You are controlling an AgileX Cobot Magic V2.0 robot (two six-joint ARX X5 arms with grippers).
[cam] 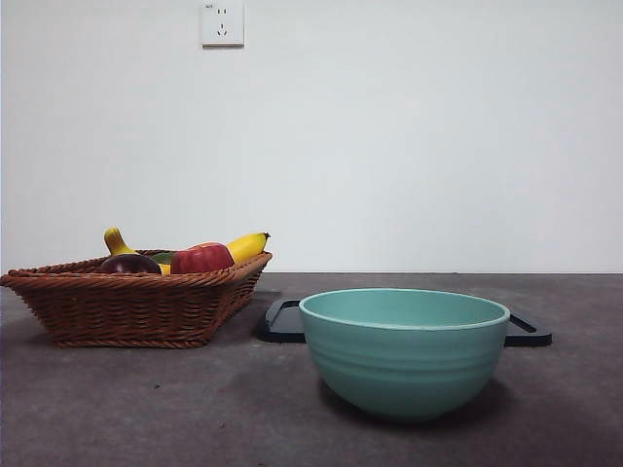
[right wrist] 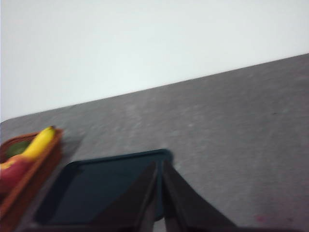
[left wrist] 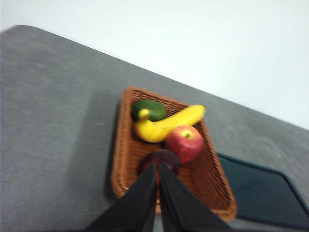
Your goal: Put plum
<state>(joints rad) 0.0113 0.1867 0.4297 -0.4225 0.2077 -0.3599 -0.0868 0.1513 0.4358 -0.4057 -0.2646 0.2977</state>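
Observation:
The plum [cam: 129, 264] is a dark purple round fruit lying in the brown wicker basket [cam: 136, 302] at the left of the table. From the left wrist the plum [left wrist: 161, 159] shows just beyond my left gripper [left wrist: 158, 166], which is held back short of the basket with its jaws shut and empty. My right gripper [right wrist: 160, 166] is also shut and empty, held back short of the dark tray [right wrist: 96, 191]. Neither arm appears in the front view.
The basket also holds a red apple [cam: 201, 258], a yellow banana [cam: 245, 245] and a green fruit [left wrist: 148, 110]. A teal bowl [cam: 404, 350] stands front right, with the dark tray [cam: 282, 321] behind it.

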